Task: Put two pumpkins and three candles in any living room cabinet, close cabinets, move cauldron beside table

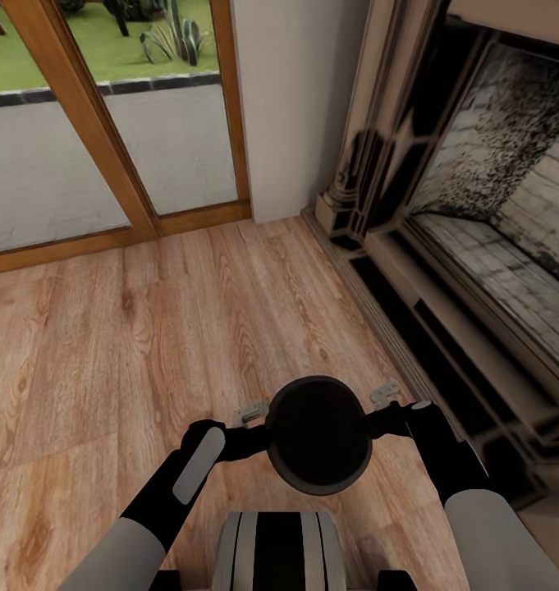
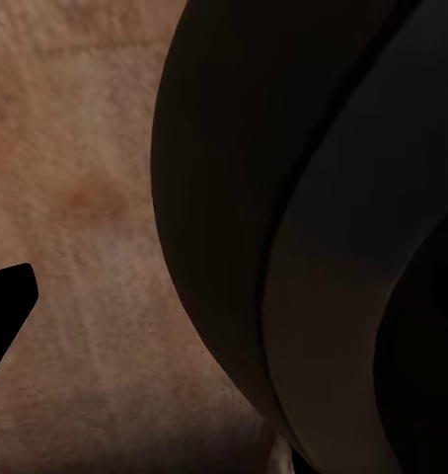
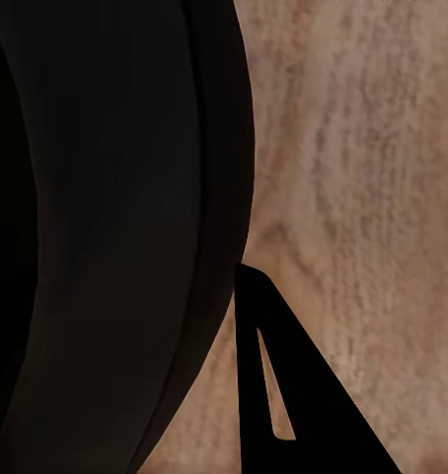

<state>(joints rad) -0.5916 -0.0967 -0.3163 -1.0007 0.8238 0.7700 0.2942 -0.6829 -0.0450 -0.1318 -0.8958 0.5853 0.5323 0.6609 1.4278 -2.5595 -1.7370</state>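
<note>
- Cauldron (image 1: 319, 435) held up over the wood floor (image 1: 107, 345), low in the head view at about 6 o'clock, just ahead of the trunk (image 1: 279, 550).
- Black pot, wide dark mouth facing up, grey band showing along the near rim.
- Left gripper (image 1: 250, 423) pressed to the pot's side at 9 o'clock, one pale gripper fitting showing beside the pot.
- Right gripper (image 1: 383, 404) pressed to the opposite side at about 2 o'clock, likewise with a pale gripper fitting beside the pot.
- Pinched between the two arms; whether either gripper's own fingers clamp the rim or stand apart, cannot tell.
- Left wrist view: dark curved cauldron wall (image 2: 313, 237) right up against the camera, floor (image 2: 76, 197) beyond, one black finger (image 2: 7, 306) at the edge.
- Right wrist view: same dark wall (image 3: 106, 237) close in, floor (image 3: 362, 178) beside it, one black finger (image 3: 283, 395) just beside the pot, contact unclear.
- Fireplace (image 1: 476, 230) at 2 to 3 o'clock, dark opening with sooty brick inside, pale stepped surround reaching the floor.
- Glass door (image 1: 107, 123) with wooden frame at 11 o'clock, paving and grass outside.
- White wall (image 1: 287, 107) at 12 o'clock, between door and fireplace.
</note>
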